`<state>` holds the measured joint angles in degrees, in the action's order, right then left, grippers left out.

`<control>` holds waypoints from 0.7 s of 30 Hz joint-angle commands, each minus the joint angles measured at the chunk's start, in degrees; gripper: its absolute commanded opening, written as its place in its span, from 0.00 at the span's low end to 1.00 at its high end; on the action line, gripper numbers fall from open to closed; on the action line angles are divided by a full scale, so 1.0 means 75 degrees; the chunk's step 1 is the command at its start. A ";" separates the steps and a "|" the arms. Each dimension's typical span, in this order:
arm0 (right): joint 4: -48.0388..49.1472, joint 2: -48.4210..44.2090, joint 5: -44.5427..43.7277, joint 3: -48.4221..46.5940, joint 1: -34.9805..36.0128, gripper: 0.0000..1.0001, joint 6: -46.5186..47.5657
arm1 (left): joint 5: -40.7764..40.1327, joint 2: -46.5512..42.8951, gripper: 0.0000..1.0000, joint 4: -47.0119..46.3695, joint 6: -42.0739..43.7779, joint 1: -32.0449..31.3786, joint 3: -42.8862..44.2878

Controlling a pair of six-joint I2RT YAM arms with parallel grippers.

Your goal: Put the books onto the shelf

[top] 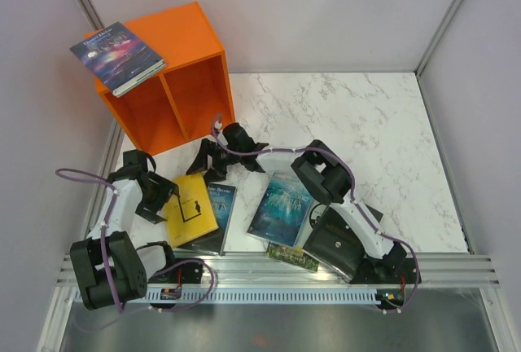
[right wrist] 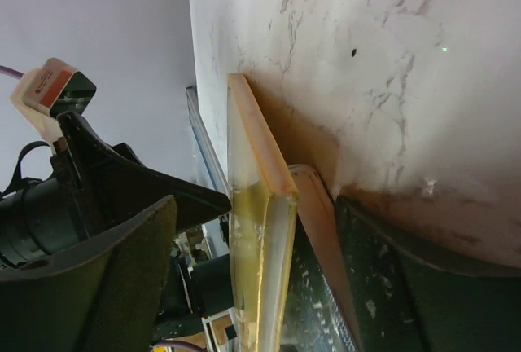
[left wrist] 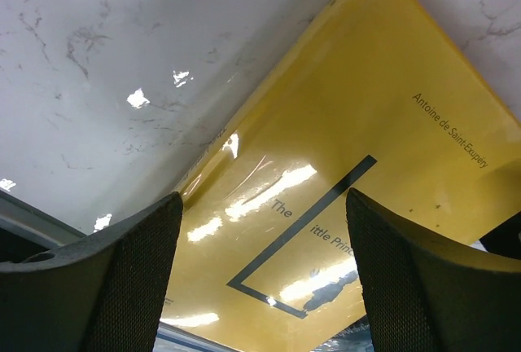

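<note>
Left tool (left wrist: 262, 201) is down low over the yellow book (top: 192, 209), fingers (left wrist: 106, 287) spread wide. The cover fills the gap between them and nothing is pinched. That yellow book lies flat on the marble counter (top: 366, 140), near the front left, and its right side overlaps a dark book (top: 220, 220) underneath.

Over to the right tool (right wrist: 254, 205). It has reached across from the other side and sits at the far end of that same pair of books. Its fingers (right wrist: 423, 287) are also wide apart and grip nothing. From its wrist camera the page edges of the yellow book stand right in the gap. The dark book's edge runs just beside it, on the side closer to the counter. The left tool shows as a black shape beyond the books.

Elsewhere, a light blue book (top: 281, 205) lies flat near the middle of the counter, beside the right arm. A small green-gold book (top: 293, 256) pokes out at the front rail.

The orange shelf (top: 189, 38) stands at the far left corner, just behind the right tool. A purple galaxy book (top: 118, 56) rests on its top, overhanging the edge.
</note>
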<state>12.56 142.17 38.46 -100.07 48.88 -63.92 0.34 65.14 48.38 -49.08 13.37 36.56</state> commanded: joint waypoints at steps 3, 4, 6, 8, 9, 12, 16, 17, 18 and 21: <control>0.1590 0.0743 -0.0089 0.0557 0.0221 0.71 -0.1448 | -0.0104 0.0126 0.84 -0.0673 -0.0183 -0.0036 -0.0292; 0.1746 0.0767 -0.0112 0.0616 0.0232 0.67 -0.1578 | -0.0104 0.0138 0.84 -0.0708 -0.0148 -0.0036 -0.0269; 0.1900 0.0755 -0.0147 0.0663 0.0244 0.51 -0.1708 | -0.0092 0.0208 0.84 -0.0709 -0.0077 -0.0024 -0.0257; 0.1912 0.0697 -0.0194 0.0640 0.0244 0.38 -0.1673 | -0.0080 0.0244 0.84 -0.0744 -0.0042 -0.0036 -0.0234; 0.1923 0.0685 -0.0194 0.0628 0.0244 0.28 -0.1684 | -0.0080 0.0232 0.84 -0.0778 -0.0007 -0.0036 -0.0233; 0.2029 0.0661 -0.0171 0.0558 0.0244 0.03 -0.1824 | 0.0270 0.0103 0.84 -0.0791 0.0249 -0.0036 -0.0128; 0.1971 0.0335 -0.0229 0.0686 0.0209 0.00 -0.1708 | 0.0576 -0.0329 0.83 -0.0499 0.0754 -0.0036 0.0421; 0.1877 0.0264 -0.0229 0.0779 0.0174 0.00 -0.1650 | 0.0553 -0.0562 0.83 -0.0416 0.0801 -0.0024 0.0516; 0.1865 0.0182 -0.0229 0.0838 0.0150 0.00 -0.1603 | 0.0552 -0.0658 0.83 -0.0265 0.0906 -0.0024 0.0609; 0.2027 -0.0287 -0.0241 0.1295 -0.0025 0.00 -0.1590 | 0.0646 -0.0927 0.84 0.0121 0.1070 -0.0024 0.1113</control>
<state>29.26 144.35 36.47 -93.78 49.39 -76.27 3.25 60.97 48.10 -44.66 13.34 39.90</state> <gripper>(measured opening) 0.117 0.835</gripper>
